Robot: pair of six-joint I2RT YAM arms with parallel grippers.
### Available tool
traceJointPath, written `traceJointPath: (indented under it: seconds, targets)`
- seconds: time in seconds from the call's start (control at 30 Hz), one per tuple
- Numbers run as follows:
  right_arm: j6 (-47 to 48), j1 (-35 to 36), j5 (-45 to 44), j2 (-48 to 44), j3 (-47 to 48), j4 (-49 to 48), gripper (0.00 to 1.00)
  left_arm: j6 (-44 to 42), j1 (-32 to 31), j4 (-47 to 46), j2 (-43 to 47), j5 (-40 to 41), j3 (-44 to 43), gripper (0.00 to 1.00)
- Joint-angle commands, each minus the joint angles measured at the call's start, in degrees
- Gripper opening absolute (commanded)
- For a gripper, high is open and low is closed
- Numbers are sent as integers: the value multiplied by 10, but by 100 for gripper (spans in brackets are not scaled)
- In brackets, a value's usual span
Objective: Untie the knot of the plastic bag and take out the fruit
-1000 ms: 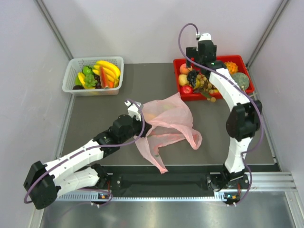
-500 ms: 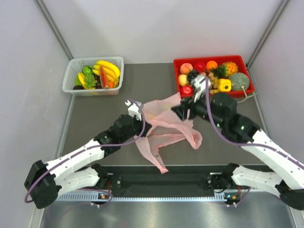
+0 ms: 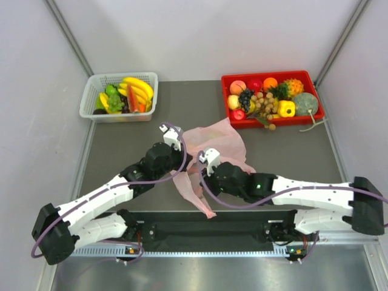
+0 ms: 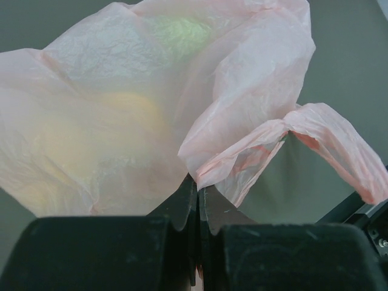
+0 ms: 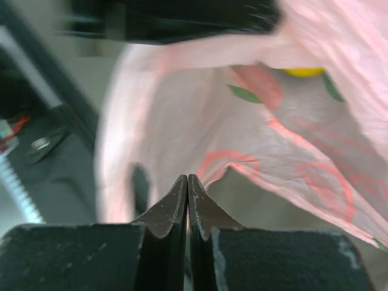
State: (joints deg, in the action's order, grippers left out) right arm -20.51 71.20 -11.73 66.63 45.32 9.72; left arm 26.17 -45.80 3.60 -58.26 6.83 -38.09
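1. Locate the plastic bag [image 3: 215, 142] at mid tabletop [image 3: 121, 145], slumped between both arms, close to the red tray [image 3: 224, 100] and well apart from the white mesh basket [image 3: 88, 100].
2. Read the left end effector [image 4: 197, 182] as pinched on a fold of pink film at the bag's near-left side. Judge this grip as an anchor, holding the film up and steady for the other arm.
3. Read the right end effector [image 5: 187, 177] as closed tip to tip, with nothing visibly between, poised just beside a hanging loop handle [image 5: 115, 151].
4. Treat the knot as not discernible. Judge it likely undone, given 1 handle hanging open as a loop.
5. Note the fruit [image 4: 182, 30] only as faint green and yellow shapes behind the film, so judge it as inside the bag.
6. Use the bare tabletop right of and beyond the bag for moves. Keep clear of the base rail [image 3: 206, 230] at the near edge, with the bag's tail close to it.
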Motion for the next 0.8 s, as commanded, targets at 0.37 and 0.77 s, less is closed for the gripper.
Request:
traceJointPath:
  seconds: [0.37, 0.77]
  targets:
    - [-45, -7, -255, 201, 2, -244, 62, -18, 3, 41, 46, 69, 31, 0]
    - [-18, -69, -235, 314, 16, -402, 88, 49, 3, 41, 91, 149, 90, 0]
